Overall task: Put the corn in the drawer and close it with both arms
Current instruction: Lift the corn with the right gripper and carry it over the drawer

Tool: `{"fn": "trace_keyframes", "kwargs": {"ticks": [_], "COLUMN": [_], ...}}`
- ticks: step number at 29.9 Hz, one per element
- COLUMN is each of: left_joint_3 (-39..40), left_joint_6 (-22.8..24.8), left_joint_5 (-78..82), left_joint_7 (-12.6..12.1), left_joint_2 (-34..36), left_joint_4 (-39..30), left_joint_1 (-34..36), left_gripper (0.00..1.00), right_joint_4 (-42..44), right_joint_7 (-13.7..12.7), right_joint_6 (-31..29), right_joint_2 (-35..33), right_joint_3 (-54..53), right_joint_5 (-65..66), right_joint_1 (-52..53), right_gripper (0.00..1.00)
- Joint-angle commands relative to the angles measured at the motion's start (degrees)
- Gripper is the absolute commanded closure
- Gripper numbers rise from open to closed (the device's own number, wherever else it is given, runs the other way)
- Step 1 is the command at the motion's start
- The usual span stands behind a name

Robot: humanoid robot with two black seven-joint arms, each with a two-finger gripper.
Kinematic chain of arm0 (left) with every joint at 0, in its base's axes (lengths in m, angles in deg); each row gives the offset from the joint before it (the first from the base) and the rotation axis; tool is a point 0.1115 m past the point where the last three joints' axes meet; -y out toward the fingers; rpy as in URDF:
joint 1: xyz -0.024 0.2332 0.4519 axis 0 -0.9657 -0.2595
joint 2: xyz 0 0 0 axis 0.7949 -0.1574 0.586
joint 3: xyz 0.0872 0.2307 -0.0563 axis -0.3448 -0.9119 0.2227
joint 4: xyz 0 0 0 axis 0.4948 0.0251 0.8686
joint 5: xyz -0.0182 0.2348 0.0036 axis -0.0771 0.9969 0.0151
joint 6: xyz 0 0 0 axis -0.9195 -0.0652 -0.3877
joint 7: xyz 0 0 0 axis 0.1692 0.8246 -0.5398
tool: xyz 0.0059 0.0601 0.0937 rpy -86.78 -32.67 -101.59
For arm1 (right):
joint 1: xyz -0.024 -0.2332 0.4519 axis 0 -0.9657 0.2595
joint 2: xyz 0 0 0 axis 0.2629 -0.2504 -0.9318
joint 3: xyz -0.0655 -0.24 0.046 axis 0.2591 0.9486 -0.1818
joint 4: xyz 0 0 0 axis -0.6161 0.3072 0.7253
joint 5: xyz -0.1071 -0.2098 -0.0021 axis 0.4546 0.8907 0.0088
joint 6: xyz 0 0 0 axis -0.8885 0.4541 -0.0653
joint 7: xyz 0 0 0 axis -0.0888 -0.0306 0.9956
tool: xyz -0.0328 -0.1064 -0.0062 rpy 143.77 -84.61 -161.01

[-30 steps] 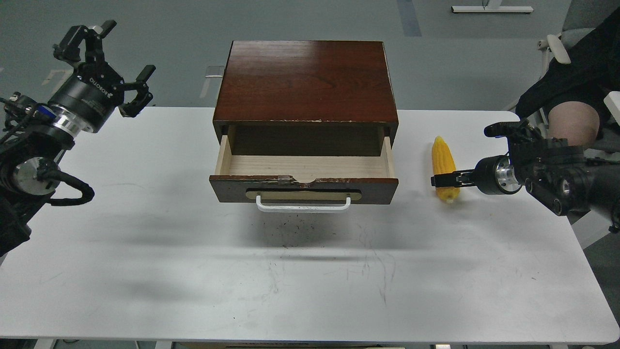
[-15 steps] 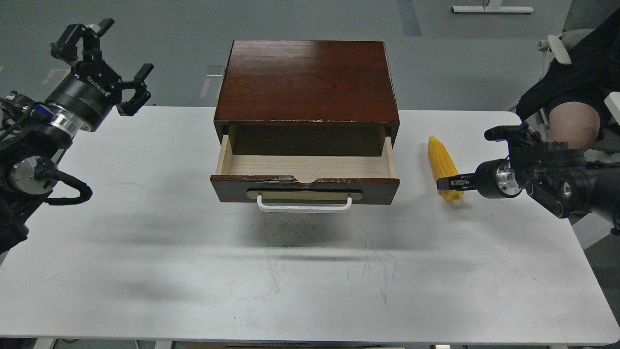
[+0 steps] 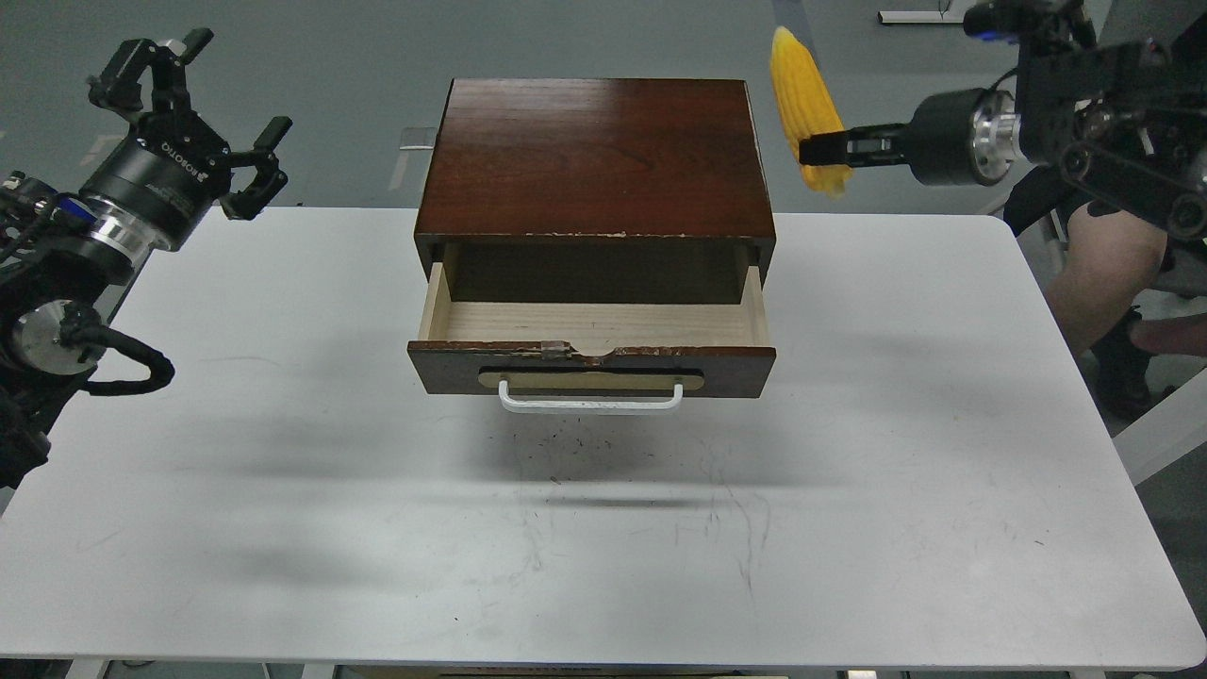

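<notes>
And there's the right gripper (image 3: 822,149), up in the air off the cabinet's right side, its two dark fingers pinched onto the corn (image 3: 804,92). The grip sits low on the cob, near its blunt lower end, and the yellow body rises from there, leaning up and to the left toward its tapered tip. The cob hangs clear above the table, just beside the right edge of the cabinet top (image 3: 596,156) and not touching it.

Over on the other side, the left gripper (image 3: 209,115) is held high beyond the table's left far corner, fingers spread wide apart with nothing between them, the ROBOTIQ lettering readable on its black body. It is well apart from the cabinet.

The drawer (image 3: 592,369) stands pulled out toward the near side, dark chipped front facing forward, white bar handle (image 3: 590,400) on its tan plate, pale wood floor bare inside. The reddish-brown cabinet sits at the far middle of the white table (image 3: 283,528), whose surface carries faint scuffs and dark specks in front of the drawer, plus soft shadows.

Beyond lies a grey-green floor. At the right edge a person's bare leg (image 3: 1099,273) shows beside the table, and a white frame base (image 3: 919,17) sits far back on the floor.
</notes>
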Motion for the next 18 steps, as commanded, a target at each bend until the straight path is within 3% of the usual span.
{"fn": "trace_keyframes", "kwargs": {"ticks": [1, 10, 14, 18], "left_joint_3": [0.0, 0.0, -0.2, -0.3], "left_joint_6": [0.0, 0.0, 0.0, 0.0], "left_joint_5": [0.0, 1.1, 1.1, 1.1], "left_joint_7": [0.0, 0.0, 0.0, 0.0], "left_joint_2": [0.1, 1.1, 1.3, 2.6], "left_joint_4": [-0.1, -2.0, -2.3, -3.2], "left_joint_1": [0.0, 0.0, 0.1, 0.0], "left_gripper": [0.0, 0.0, 0.0, 0.0], "right_joint_4": [-7.0, -24.2, -26.7, -26.4], "right_joint_7": [0.0, 0.0, 0.0, 0.0], "right_joint_6": [0.0, 0.1, 0.6, 5.6], "right_joint_2": [1.1, 4.4, 7.4, 11.9], "right_joint_3": [0.7, 2.4, 5.3, 8.5], "right_joint_5": [4.7, 25.0, 31.2, 38.1], "right_joint_1": [7.4, 19.3, 22.2, 22.4], "right_gripper": [1.0, 1.0, 1.0, 1.0]}}
